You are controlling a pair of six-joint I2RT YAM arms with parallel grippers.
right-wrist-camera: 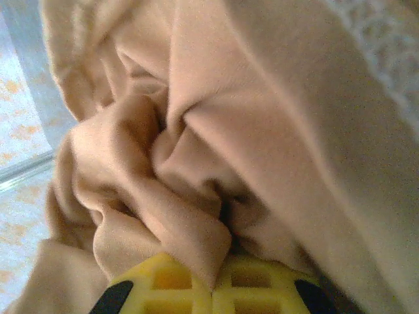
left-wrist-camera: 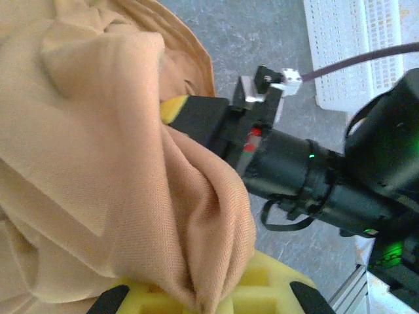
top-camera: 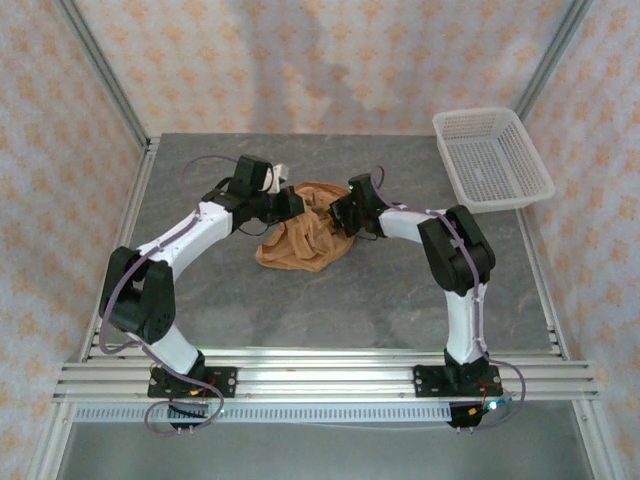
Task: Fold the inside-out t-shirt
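- near edge of the grey stone-patterned table [top-camera: 300,310]: both bases on the rail. black-and-white left arm [top-camera: 185,235] and black-and-white right arm [top-camera: 455,250] lean inward and meet over the table's middle.
- soft tan short-sleeved cloth t-shirt [top-camera: 305,240]: a crumpled heap on the table, about midway between the left and right edges and a little past centre toward the far edge. bunched, not laid flat. its far part is up between the two wrists.
- left fingers [top-camera: 290,203]: at the heap's far-left side. left wrist view: yellow pads [left-wrist-camera: 226,299] together, a fold of the t-shirt [left-wrist-camera: 98,163] pinched between them. the right arm's black wrist [left-wrist-camera: 294,170] is just beside, green light on.
- right fingers [top-camera: 338,213]: at the heap's far-right side, near the left fingers. right wrist view: yellow pads [right-wrist-camera: 213,288] together, a ridge of the cloth [right-wrist-camera: 229,131] running down into the seam between them, so clamped on the t-shirt.
- far right corner of the table: white plastic lattice basket [top-camera: 492,158], well apart from the t-shirt, overhanging the right edge slightly. it is also in the left wrist view [left-wrist-camera: 353,46].
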